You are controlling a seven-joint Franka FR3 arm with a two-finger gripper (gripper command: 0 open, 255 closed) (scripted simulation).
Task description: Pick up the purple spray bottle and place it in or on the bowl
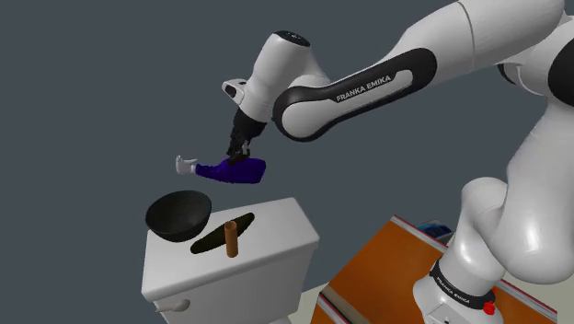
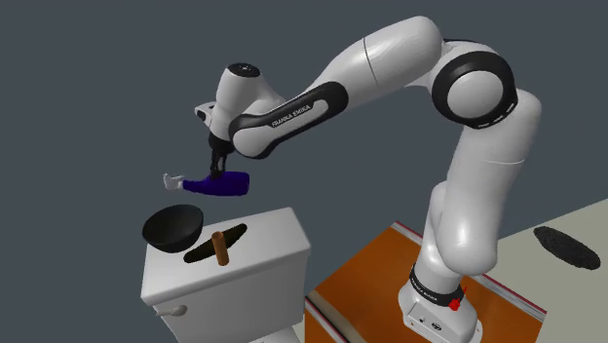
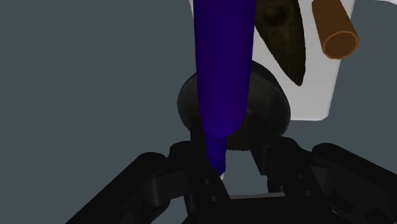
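- While the white arm reaches out over the white toilet tank (image 1: pixel 276 241), the black two-finger tool (image 1: pixel 240 147) has its fingers closed on the purple spray bottle with the white nozzle head (image 1: pixel 235 170).
- The bottle is up in the air, lying roughly level, with its white head pointing to the shoulder view's left!
- It hangs above the black round bowl (image 1: pixel 179 216), apart from it.
- The bowl sits at the edge of the tank lid, on the shoulder view's left side.
- Just beside the bowl, a brown cylinder (image 1: pixel 231 239) stands upright next to a dark, flat, leaf-shaped piece (image 1: pixel 207 243) that lies on the lid.
- From the wrist, the black fingers (image 3: pixel 191 167) clasp the bottle (image 3: pixel 222 70) at its narrow end, and its purple body runs away from the tool.
- The bowl (image 3: pixel 270 102) sits right behind the bottle there, and the brown cylinder (image 3: pixel 334 28) is off to one side.
- The second exterior view agrees: the bottle (image 2: pixel 222 183) is held above the bowl (image 2: pixel 172 229), not touching it.
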